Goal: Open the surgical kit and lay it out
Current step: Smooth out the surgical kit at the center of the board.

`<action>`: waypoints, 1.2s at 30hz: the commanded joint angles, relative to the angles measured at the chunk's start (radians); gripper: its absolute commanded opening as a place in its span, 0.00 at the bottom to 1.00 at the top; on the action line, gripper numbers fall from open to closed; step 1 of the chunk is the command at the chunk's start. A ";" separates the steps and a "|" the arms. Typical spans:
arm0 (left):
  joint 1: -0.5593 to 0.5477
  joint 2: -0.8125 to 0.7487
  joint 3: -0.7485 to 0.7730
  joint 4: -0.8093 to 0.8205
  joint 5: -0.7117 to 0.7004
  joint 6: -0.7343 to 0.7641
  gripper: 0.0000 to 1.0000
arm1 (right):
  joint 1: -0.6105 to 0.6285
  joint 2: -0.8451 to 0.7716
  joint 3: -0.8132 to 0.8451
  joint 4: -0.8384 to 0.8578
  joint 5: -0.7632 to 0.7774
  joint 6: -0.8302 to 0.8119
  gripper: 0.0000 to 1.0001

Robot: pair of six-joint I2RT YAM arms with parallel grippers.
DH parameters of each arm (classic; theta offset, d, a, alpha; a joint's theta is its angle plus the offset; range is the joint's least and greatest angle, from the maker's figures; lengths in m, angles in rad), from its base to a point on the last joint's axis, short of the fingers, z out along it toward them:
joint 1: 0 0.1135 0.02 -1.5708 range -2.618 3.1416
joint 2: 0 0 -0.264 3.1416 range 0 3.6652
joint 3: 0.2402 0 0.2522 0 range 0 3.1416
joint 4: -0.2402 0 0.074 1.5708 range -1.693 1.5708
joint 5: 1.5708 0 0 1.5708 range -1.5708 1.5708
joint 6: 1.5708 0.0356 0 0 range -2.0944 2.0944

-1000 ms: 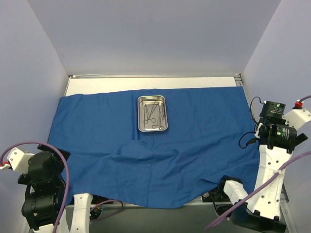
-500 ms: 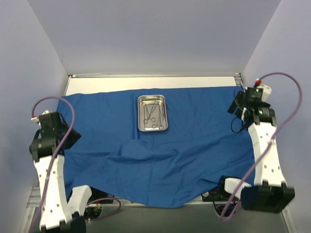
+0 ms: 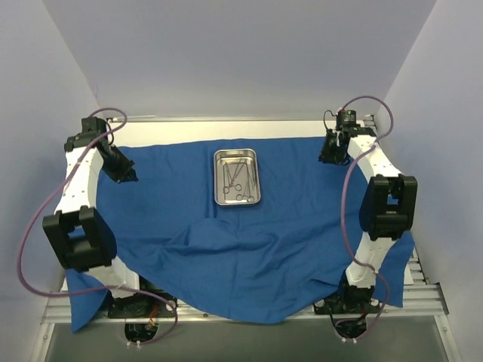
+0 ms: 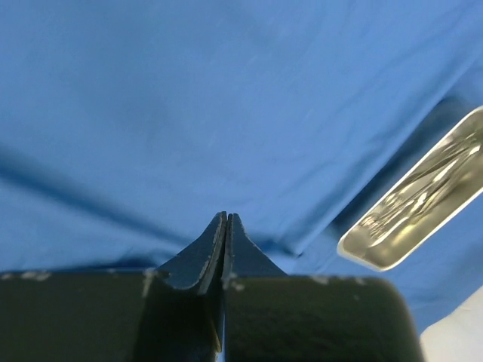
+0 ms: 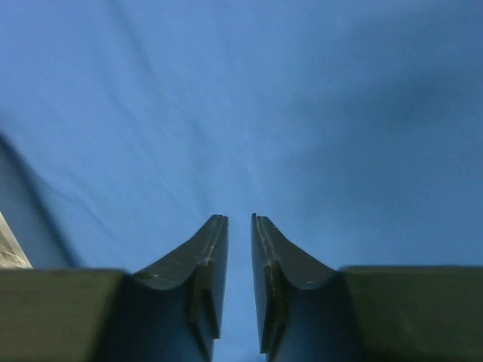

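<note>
The surgical kit lies opened out: a large blue cloth wrap (image 3: 287, 226) covers the table, and a shiny steel tray (image 3: 237, 176) stands on it at the back centre. Thin metal instruments (image 3: 236, 181) lie inside the tray. My left gripper (image 3: 126, 176) hovers over the cloth's far left part, jaws pressed together with nothing seen between them (image 4: 226, 216); the tray (image 4: 423, 207) shows to its right. My right gripper (image 3: 327, 156) hangs over the cloth's far right part. Its fingers (image 5: 239, 217) stand a narrow gap apart, only blue cloth (image 5: 302, 113) showing beyond.
A bare white strip of table (image 3: 189, 130) runs behind the cloth. Pale walls close in on three sides. The cloth's near edge hangs over the table front, wrinkled around (image 3: 219, 234). Purple cables (image 3: 30, 226) loop from both arms.
Both arms have swung up from the near edge and reached out over the far corners of the cloth. The left jaws have closed fully; the right jaws have narrowed to a slit.
</note>
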 commanded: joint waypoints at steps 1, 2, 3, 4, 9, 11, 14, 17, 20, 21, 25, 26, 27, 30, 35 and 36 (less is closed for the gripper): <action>-0.019 0.161 0.137 -0.024 0.055 -0.027 0.02 | -0.006 0.092 0.112 0.011 -0.140 0.027 0.15; -0.021 0.205 0.159 -0.039 0.065 -0.030 0.02 | -0.006 0.113 0.133 0.010 -0.173 0.036 0.13; -0.024 0.243 0.206 -0.085 0.068 -0.033 0.02 | -0.006 0.139 0.130 0.016 -0.192 0.047 0.10; -0.030 0.309 0.225 -0.102 0.063 -0.042 0.02 | -0.006 0.146 0.123 0.041 -0.215 0.070 0.09; -0.041 0.403 0.254 -0.132 0.074 -0.048 0.02 | 0.024 0.158 0.034 0.106 -0.316 0.093 0.08; -0.046 0.430 0.263 -0.138 0.068 -0.051 0.02 | 0.022 0.169 0.026 0.094 -0.327 0.087 0.06; -0.052 0.487 0.300 -0.145 0.050 -0.060 0.02 | 0.016 0.189 -0.009 0.103 -0.330 0.100 0.04; -0.058 0.599 0.407 -0.205 0.046 -0.067 0.02 | 0.013 0.207 -0.035 0.151 -0.324 0.132 0.02; -0.062 0.714 0.523 -0.257 0.042 -0.053 0.02 | 0.008 0.255 -0.023 0.160 -0.307 0.154 0.00; -0.062 0.737 0.551 -0.273 0.042 -0.050 0.02 | 0.005 0.273 -0.023 0.177 -0.306 0.175 0.00; -0.061 0.887 0.697 -0.306 0.098 -0.033 0.02 | -0.032 0.314 -0.022 0.192 -0.300 0.214 0.00; -0.061 0.924 0.743 -0.328 0.109 -0.033 0.02 | -0.033 0.322 -0.006 0.192 -0.297 0.214 0.00; -0.061 0.985 0.833 -0.363 0.118 -0.028 0.02 | -0.033 0.339 0.006 0.181 -0.293 0.212 0.00; -0.053 1.036 0.896 -0.343 0.152 -0.042 0.02 | -0.033 0.383 0.061 0.163 -0.289 0.219 0.00; -0.041 1.153 1.113 -0.380 0.171 -0.080 0.02 | -0.022 0.481 0.173 0.131 -0.286 0.248 0.01; -0.039 1.183 1.151 -0.380 0.171 -0.087 0.02 | -0.022 0.491 0.196 0.134 -0.290 0.258 0.01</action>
